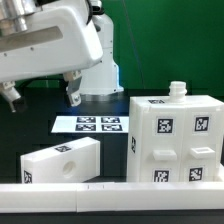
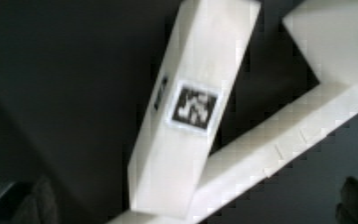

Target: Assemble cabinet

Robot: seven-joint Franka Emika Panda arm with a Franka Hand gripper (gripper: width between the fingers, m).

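So, table [image 1: 30, 125]: dark, carrying every loose part.
Cabinet body [image 1: 175, 140]: big white tagged box, upright at the exterior view's right, with a small knob [image 1: 177, 90] on top.
Rail [image 1: 110, 200]: long, low, white, along the near edge.
Cabinet panel [image 1: 60, 162]: smaller white block with a hole, lying just behind the rail, apart from the body.
Marker board [image 1: 97, 124]: flat on the table, farther back.
Gripper [image 1: 42, 95]: above the table, holding nothing; fingers [image 1: 73, 97] spread wide.

ext: arm [image 1: 50, 40] cut off top+left | rail [image 1: 110, 195] runs past both side edges, hides cabinet body [image 1: 175, 140] base | wrist: tagged white part [image 2: 179, 160] blurry, top end at frame edge, tag [image 2: 195, 105] unreadable
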